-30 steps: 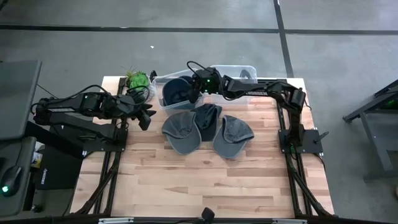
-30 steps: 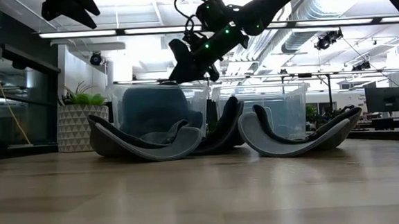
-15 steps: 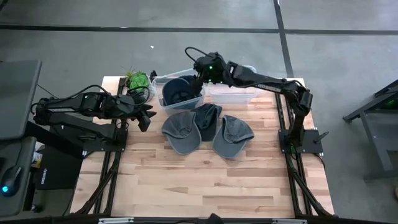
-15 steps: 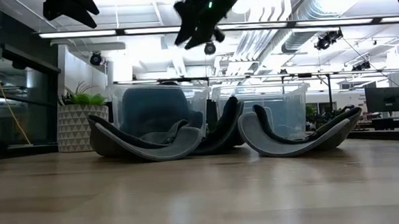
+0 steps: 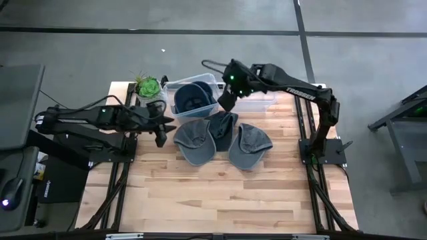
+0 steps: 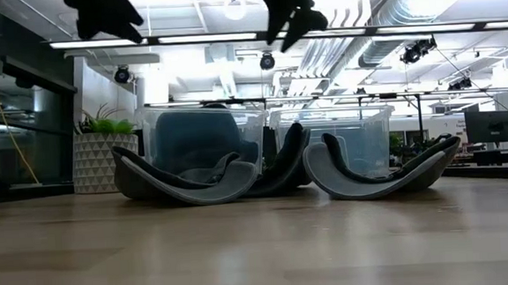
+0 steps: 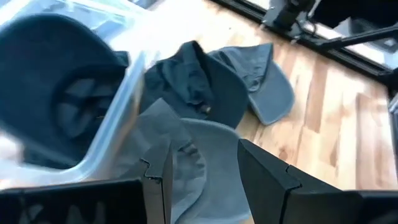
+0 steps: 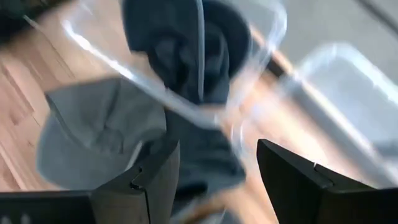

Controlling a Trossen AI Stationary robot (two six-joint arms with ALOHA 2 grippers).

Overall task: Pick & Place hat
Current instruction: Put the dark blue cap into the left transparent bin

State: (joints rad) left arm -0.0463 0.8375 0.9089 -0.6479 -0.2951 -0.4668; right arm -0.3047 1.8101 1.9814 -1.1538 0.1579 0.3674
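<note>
- Table [image 5: 200, 193]: pale wood slats; all goods are crowded along its far half, within reach of both arms, and the near half carries nothing.
- Left bin [image 5: 193, 99]: clear plastic, at the far edge; holds two dark blue hats [image 5: 190, 98], judged to be the drop point for the hats.
- Right bin [image 5: 257, 101]: clear plastic, touching or just beside the left bin; no contents can be made out.
- Three hats on the wood, lying close together just in front of the bins: grey hat [image 5: 193, 140] nearest the left arm, dark hat [image 5: 223, 127] in the middle, second grey hat [image 5: 250, 145] on the right arm's side. The low view shows them resting crown-down, brims curled upward.
- Potted plant [image 5: 148, 87]: far left corner, beside the left bin, clear of the work.
- Right gripper [image 5: 225, 100]: raised above the seam between the two bins, fingers parted wide, carrying nothing; the dark hat lies just in front of and below it, likely its next pick.
- Left gripper [image 5: 162, 131]: hovering above the table just beside the grey hat's outer edge, fingers parted, empty; not touching it.
</note>
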